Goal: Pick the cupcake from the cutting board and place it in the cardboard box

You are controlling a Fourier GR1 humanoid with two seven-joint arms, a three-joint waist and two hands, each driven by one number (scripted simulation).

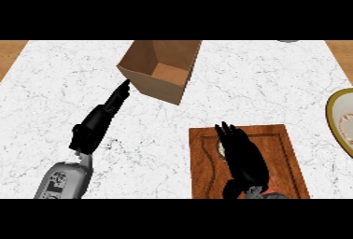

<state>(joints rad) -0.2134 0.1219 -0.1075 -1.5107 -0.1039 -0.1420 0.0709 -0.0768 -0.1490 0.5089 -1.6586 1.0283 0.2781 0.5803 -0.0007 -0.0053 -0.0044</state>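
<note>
A wooden cutting board (276,161) lies at the lower right of the marble counter. My right hand (241,156) hovers over its left half, fingers pointing away from me and slightly bent, covering the cupcake (221,148), of which only a pale sliver shows at the hand's left edge. Whether the fingers close on it is hidden. The open cardboard box (160,70) stands at the top centre. My left hand (103,114) stretches out straight, its fingertips close to the box's left edge.
A cream plate with a yellow-green rim (339,122) sits at the right edge. A grey object (289,41) peeks in at the top right. Wooden surfaces (10,51) flank the counter's top corners.
</note>
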